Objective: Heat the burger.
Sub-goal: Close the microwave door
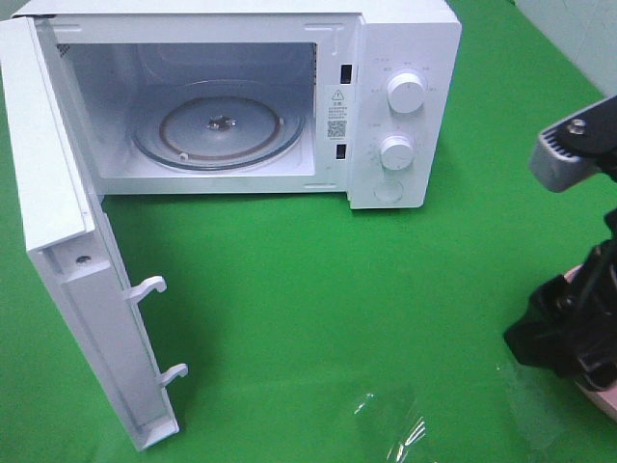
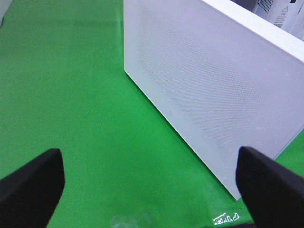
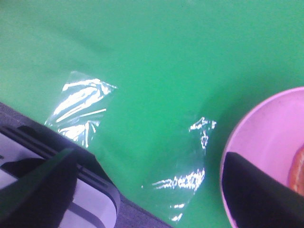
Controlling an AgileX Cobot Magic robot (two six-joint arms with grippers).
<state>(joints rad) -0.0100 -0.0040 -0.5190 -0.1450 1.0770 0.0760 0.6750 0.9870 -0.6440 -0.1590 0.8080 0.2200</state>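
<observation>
Only a sliver of the burger [image 3: 299,171] in view: glossy orange-brown bun edge, on the pink plate [image 3: 256,137] at the counter's [image 1: 318,289] right edge. Right fingers [image 3: 251,190] spread wide, one over the plate. Left fingers [image 2: 266,185] wide apart, empty, beside the open microwave door [image 2: 209,85].

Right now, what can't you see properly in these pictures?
- Burger: right wrist view, only an orange sliver at the frame edge.
- Pink plate: cut off by the edge, partly behind a gripper finger.
- Dial markings around the microwave's upper knob: exterior high view, too small to read.
</observation>
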